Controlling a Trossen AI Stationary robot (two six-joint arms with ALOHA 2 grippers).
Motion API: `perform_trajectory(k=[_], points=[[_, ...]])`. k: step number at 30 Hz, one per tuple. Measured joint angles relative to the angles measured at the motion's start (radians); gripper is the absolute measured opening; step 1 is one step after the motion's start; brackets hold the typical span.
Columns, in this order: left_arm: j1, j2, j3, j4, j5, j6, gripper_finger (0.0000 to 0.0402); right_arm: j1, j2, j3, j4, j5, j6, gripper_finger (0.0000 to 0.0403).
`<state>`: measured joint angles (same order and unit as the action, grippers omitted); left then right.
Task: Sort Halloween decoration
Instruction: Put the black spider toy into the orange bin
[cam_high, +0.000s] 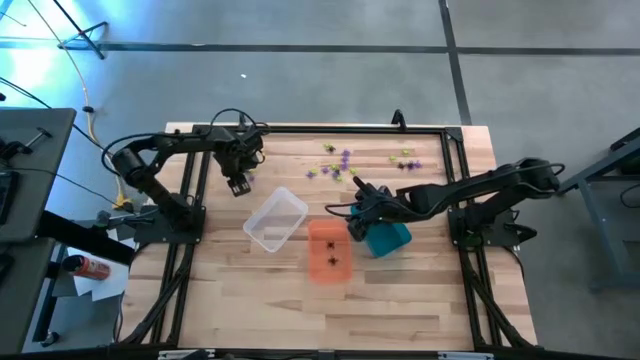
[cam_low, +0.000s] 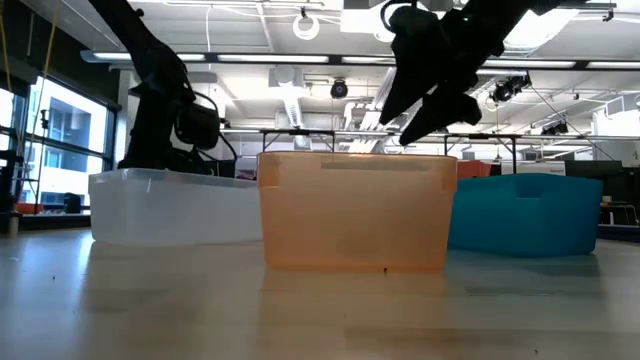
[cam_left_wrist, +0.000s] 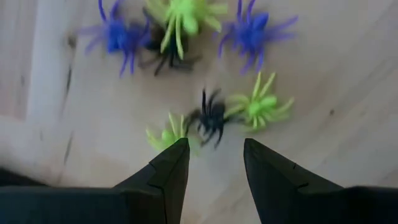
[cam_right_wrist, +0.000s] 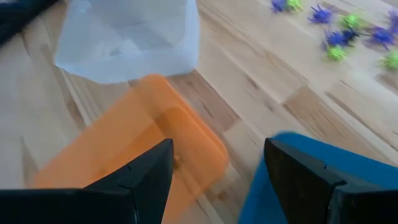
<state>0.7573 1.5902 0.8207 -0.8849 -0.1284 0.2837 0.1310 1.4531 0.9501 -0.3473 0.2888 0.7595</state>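
Spiders (cam_high: 340, 160) lie clustered on the bench (cam_high: 250, 290); left pincer (cam_left_wrist: 211, 155) and right pincer (cam_right_wrist: 217, 162) both hang apart, holding nothing.

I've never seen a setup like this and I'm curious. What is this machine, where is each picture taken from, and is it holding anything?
It is a robot with two dark jointed arms at a wooden table. One picture looks straight down, one looks level across the tabletop, two come from wrist cameras. On the table stand a clear plastic bin, an orange plastic bin and a teal plastic bin, with tiny purple, black and green plastic spiders scattered beyond. The left hand is open, spiders just ahead; the right hand is open above the orange and teal bins. Neither holds anything.
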Motion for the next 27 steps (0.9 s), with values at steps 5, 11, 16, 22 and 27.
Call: perform_trajectory(k=[5,11,16,22,27], points=[[-0.020,-0.044,0.000,0.007,0.006,0.014,0.0142,0.000,0.027,0.000,0.069,0.000,0.000,0.0247],[-0.027,-0.098,0.000,0.056,0.007,0.139,0.0142,0.000,0.059,0.000,0.121,0.000,0.002,0.0247],[-0.013,-0.068,-0.001,0.035,0.023,0.204,0.0142,0.000,0.067,0.000,0.137,0.000,0.008,0.0247],[0.015,-0.033,-0.001,0.052,0.068,0.243,0.0142,0.000,0.067,0.000,0.137,0.000,0.010,0.0247],[0.047,-0.029,-0.001,0.039,0.059,0.266,0.0142,0.000,0.067,0.000,0.136,0.000,0.011,0.0247]])
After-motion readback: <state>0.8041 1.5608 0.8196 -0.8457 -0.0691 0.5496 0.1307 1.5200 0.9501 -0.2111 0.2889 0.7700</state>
